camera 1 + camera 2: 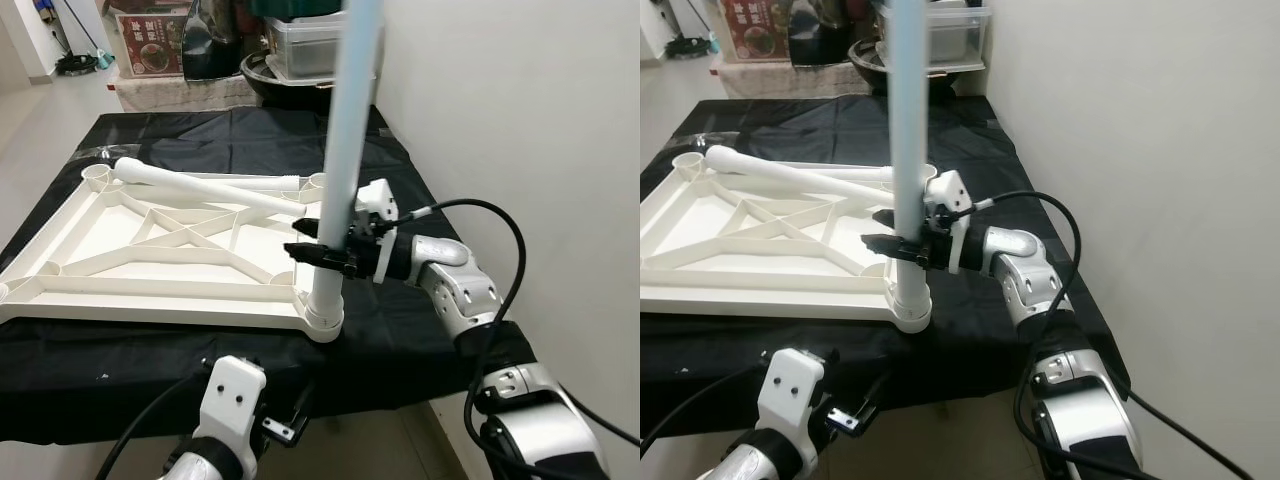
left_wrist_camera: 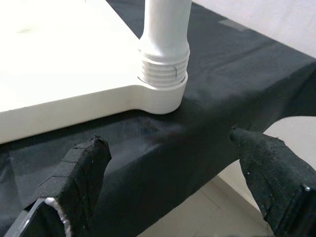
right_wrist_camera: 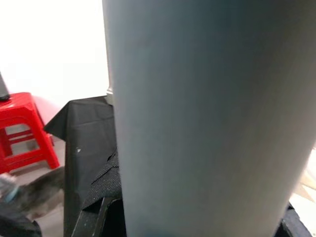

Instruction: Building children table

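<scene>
A white children's table top [image 1: 120, 290] lies upside down on a black-covered table [image 1: 400, 335]. One white leg [image 1: 350, 120] stands upright in the near right corner socket [image 1: 325, 318]. My right gripper [image 1: 312, 243] is shut on this leg a little above the socket, and the leg [image 3: 207, 113] looms close in the right wrist view. A second leg [image 1: 200, 185] lies loose across the far side of the top. Low at the table's front edge, my left gripper [image 2: 168, 163] is open and points at the socket [image 2: 163, 84] from below, apart from it.
A white wall [image 1: 520, 120] runs close along the table's right side. Behind the table stand a clear plastic bin [image 1: 310, 45], a dark bowl and a printed box [image 1: 150, 45]. A red stool [image 3: 22, 128] stands on the floor beyond the table.
</scene>
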Controlling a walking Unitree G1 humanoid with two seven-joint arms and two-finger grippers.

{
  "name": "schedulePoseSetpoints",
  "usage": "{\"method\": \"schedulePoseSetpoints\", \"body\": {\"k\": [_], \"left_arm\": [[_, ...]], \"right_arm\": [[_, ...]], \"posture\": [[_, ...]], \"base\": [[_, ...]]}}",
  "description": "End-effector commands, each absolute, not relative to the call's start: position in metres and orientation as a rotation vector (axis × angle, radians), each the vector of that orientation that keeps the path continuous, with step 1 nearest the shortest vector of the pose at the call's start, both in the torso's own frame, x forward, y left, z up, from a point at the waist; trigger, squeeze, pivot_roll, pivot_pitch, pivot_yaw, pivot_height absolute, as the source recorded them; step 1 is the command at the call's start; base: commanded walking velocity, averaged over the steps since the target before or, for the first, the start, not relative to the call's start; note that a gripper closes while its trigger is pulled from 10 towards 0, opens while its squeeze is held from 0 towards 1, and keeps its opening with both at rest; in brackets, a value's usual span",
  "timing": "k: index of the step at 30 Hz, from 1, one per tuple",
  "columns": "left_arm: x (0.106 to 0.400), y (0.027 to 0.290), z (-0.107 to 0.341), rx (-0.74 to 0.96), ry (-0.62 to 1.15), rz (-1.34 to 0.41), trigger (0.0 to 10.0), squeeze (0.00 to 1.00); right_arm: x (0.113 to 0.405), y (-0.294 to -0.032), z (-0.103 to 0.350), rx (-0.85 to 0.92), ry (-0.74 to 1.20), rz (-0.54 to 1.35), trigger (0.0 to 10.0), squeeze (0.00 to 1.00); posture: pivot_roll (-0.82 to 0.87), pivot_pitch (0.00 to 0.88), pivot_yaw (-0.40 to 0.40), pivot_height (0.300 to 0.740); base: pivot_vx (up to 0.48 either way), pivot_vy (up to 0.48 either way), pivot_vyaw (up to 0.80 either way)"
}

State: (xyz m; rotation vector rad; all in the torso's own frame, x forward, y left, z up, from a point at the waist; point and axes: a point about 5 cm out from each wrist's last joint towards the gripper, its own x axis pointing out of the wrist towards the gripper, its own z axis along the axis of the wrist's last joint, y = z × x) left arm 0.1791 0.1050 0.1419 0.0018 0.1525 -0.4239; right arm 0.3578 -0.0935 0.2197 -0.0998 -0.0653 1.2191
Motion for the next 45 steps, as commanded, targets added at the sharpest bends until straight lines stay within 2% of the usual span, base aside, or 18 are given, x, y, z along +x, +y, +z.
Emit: {"method": "schedulePoseSetpoints", "body": {"k": [1,4,6,18,20,21,23,27,30,31,32,45], "left_arm": [[0.178,0.105,0.137,0.01,0.171,-0.426,10.0,0.0],[0.18,0.106,0.137,0.014,0.166,-0.425,10.0,0.0],[0.183,0.107,0.138,0.018,0.159,-0.422,10.0,0.0],[0.192,0.112,0.138,0.039,0.142,-0.418,10.0,0.0],[0.194,0.113,0.139,0.043,0.136,-0.413,10.0,0.0],[0.194,0.113,0.139,0.043,0.136,-0.413,10.0,0.0],[0.195,0.113,0.14,0.048,0.131,-0.413,10.0,0.0],[0.195,0.113,0.14,0.05,0.129,-0.413,10.0,0.0],[0.198,0.113,0.14,0.054,0.122,-0.411,10.0,0.0],[0.198,0.113,0.14,0.054,0.122,-0.411,10.0,0.0],[0.199,0.113,0.14,0.057,0.118,-0.41,10.0,0.0],[0.201,0.111,0.141,0.063,0.108,-0.418,10.0,0.0]], "right_arm": [[0.357,-0.107,0.174,-0.126,0.151,1.102,10.0,0.0],[0.357,-0.109,0.176,-0.11,0.137,1.029,10.0,0.0],[0.358,-0.111,0.177,-0.06,0.117,0.858,10.0,0.0],[0.349,-0.119,0.166,-0.029,0.108,0.564,10.0,0.0],[0.35,-0.122,0.164,-0.015,0.117,0.445,10.0,0.0],[0.35,-0.122,0.164,-0.015,0.117,0.445,10.0,0.0],[0.354,-0.126,0.165,-0.037,0.116,0.288,10.0,0.0],[0.355,-0.126,0.166,-0.047,0.114,0.246,10.0,0.0],[0.36,-0.119,0.171,-0.03,0.123,0.036,10.0,0.0],[0.36,-0.119,0.171,-0.03,0.123,0.036,10.0,0.0],[0.362,-0.113,0.171,-0.01,0.131,-0.073,10.0,0.0],[0.357,-0.096,0.184,0.046,0.061,-0.462,10.0,0.0]], "posture": [[0.17,0.112,-0.059,0.74],[0.17,0.11,-0.061,0.74],[0.16,0.106,-0.06,0.74],[0.14,0.111,-0.046,0.74],[0.14,0.111,-0.045,0.74],[0.14,0.111,-0.045,0.74],[0.15,0.111,-0.045,0.74],[0.15,0.111,-0.045,0.74],[0.15,0.111,-0.049,0.74],[0.15,0.111,-0.049,0.74],[0.15,0.111,-0.049,0.74],[0.15,0.11,-0.055,0.74]], "base": [[0.0,0.0,0.0],[0.0,0.0,0.0],[0.0,0.0,0.0],[0.0,0.0,0.0],[0.0,0.0,0.0],[0.0,0.0,0.0],[0.0,0.0,0.0],[0.0,0.0,0.0],[0.0,0.0,0.0],[0.0,0.0,0.0],[0.0,0.0,0.0],[0.0,0.0,0.0]]}}
